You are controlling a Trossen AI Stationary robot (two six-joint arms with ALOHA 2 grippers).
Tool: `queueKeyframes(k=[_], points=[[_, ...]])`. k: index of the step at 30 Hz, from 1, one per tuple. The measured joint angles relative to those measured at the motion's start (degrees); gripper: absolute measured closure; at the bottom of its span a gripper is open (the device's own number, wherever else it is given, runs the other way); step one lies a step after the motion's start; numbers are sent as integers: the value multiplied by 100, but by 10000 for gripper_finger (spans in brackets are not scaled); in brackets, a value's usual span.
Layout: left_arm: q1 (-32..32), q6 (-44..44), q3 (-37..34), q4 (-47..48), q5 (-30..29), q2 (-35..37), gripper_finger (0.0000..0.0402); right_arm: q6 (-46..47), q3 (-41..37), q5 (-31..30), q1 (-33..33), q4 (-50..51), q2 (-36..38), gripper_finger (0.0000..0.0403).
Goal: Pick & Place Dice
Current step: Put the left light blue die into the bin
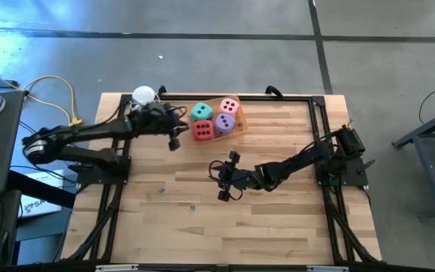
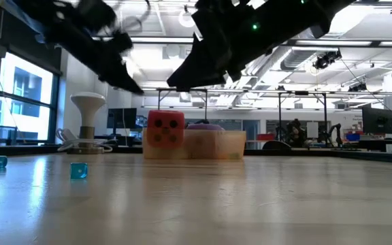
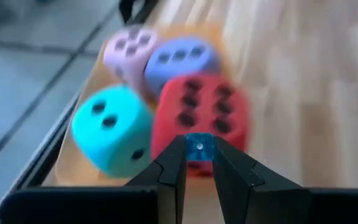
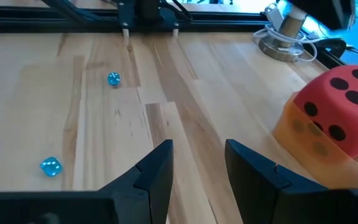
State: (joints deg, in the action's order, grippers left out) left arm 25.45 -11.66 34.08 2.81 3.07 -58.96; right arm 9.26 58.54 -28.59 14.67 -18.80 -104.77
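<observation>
A small blue die [image 3: 199, 144] is pinched at the very tips of the left gripper [image 3: 199, 152], whose jaws are closed on it well above the desk, to the left of the red die [image 3: 204, 112]. The red die is packed with the teal die [image 3: 110, 127], the purple die [image 3: 182, 57] and the pink die [image 3: 129, 46] in an amber tray [image 3: 67, 168] at the far edge of the desk [image 1: 278, 219].

The hold is judged shallow: the hard, glossy, translucent cube could be squeezed out sideways. If released over the tray, it could bounce off the soft, rounded, matt foam-like cubes and be lost over the desk's edge, since little free room is left in the thin, see-through tray.

The right gripper [image 4: 197, 155] is held low over the pale wood-strip desk near its middle, jaws open and empty. Two more small blue dice [image 4: 50, 167] [image 4: 114, 78] are seen lying apart on the smooth planks.
</observation>
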Motion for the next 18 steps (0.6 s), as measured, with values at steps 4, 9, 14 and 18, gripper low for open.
queueKeyframes(k=[4,9,14,18], points=[[377,-217,359,35,154,-888,345,0,-2,-1,-2,68,0,265],[462,-189,897,337,-64,-1736,345,0,-10,-3,-4,155,0,265],[462,-247,977,308,-559,-2129,345,0,-11,1,-4,250,0,265],[486,-301,990,198,-645,-2145,345,0,-11,14,-4,317,0,265]])
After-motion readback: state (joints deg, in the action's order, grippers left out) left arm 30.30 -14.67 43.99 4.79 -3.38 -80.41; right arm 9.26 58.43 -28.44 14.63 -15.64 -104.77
